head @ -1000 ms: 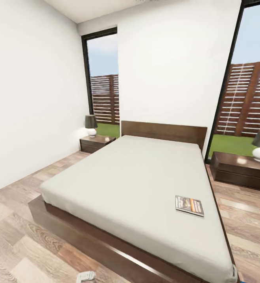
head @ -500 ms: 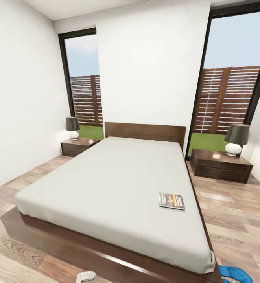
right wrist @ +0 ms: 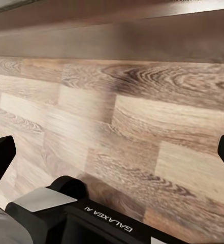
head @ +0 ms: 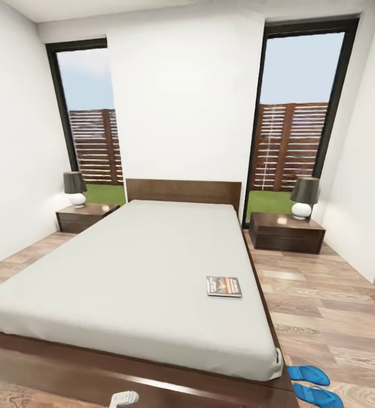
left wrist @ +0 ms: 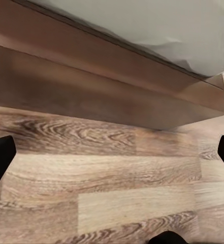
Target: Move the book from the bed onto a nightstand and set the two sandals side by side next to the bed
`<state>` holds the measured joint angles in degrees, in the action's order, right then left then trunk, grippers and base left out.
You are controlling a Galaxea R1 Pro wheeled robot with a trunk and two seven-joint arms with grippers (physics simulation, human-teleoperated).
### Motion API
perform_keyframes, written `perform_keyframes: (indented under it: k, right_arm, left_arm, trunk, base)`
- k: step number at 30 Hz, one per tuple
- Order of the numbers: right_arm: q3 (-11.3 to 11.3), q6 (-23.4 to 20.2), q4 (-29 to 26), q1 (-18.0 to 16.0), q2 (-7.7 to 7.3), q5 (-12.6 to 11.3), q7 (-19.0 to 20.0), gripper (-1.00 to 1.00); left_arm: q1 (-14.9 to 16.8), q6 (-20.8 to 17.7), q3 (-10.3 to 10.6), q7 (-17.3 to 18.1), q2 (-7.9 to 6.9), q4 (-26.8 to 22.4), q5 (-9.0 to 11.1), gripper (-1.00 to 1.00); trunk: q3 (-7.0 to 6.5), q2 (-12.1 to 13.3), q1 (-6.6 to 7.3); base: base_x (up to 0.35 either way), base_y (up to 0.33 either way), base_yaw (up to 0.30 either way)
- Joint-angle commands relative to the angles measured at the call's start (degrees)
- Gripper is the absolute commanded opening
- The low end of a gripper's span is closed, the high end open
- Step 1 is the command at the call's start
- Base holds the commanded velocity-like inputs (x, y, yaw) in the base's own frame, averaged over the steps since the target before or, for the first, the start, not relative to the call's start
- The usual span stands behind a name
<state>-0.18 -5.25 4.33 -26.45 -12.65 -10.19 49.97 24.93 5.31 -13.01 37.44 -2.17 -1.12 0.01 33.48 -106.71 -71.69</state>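
Foot of the bed, nothing moved yet; both tasks still open.

Near: left hand (left wrist: pixel 112 152) spread wide and empty over the wood-plank floor (left wrist: pixel 106 178) beside the dark brown bed frame (left wrist: pixel 91 86); right hand (right wrist: pixel 112 152) likewise released, holding nothing. Near right, two bright blue flip-flop sandals (head: pixel 312 382) lie on the floor just off the bed's foot corner, close together but splayed, not yet squared up. Mid: thin dark-grey paperback book (head: pixel 224 286) flat on the large white-mattress bed (head: pixel 125 266), toward its right edge. Far: low dark brown two-drawer nightstand (head: pixel 286 232) right of the headboard, a second one (head: pixel 85 217) on the left, each carrying a dark-shaded lamp. Judgement: book transfer undone; the sandals probably need only tidying.
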Motion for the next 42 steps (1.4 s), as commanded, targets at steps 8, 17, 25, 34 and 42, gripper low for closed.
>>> perform_keyframes:
  k: [8, 17, 25, 34, 42]
  right_arm:
    - [0.0, -0.6, 0.2, -0.1, 0.00, -0.6, 0.2, 1.00]
    - [0.0, -0.6, 0.2, -0.1, 0.00, -0.6, 0.2, 1.00]
    - [0.0, -0.6, 0.2, -0.1, 0.00, -0.6, 0.2, 1.00]
    - [0.0, -0.6, 0.2, -0.1, 0.00, -0.5, 0.2, 1.00]
    - [0.0, -0.6, 0.2, -0.1, 0.00, -0.5, 0.2, 1.00]
  left_arm:
    - [0.0, 0.2, -0.1, 0.2, -0.02, 0.1, 0.0, 1.00]
    - [0.0, 0.2, -0.1, 0.2, -0.02, 0.1, 0.0, 1.00]
    - [0.0, 0.2, 0.0, 0.2, -0.02, 0.1, 0.0, 1.00]
    - [0.0, 0.2, 0.0, 0.2, -0.02, 0.1, 0.0, 1.00]
    - [0.0, 0.2, 0.0, 0.2, -0.02, 0.1, 0.0, 1.00]
  trunk:
    - [-0.23, 0.0, 0.01]
    - [-0.56, 0.0, 0.01]
    - [-0.86, 0.0, 0.01]
    - [-1.13, 0.0, 0.01]
    - [-1.17, 0.0, 0.01]
  base:
    - [0.000, 0.000, -0.283]
    - [0.000, 0.000, -0.283]
    - [0.000, 0.000, -0.283]
    - [0.000, 0.000, -0.284]
    - [0.000, 0.000, -0.296]
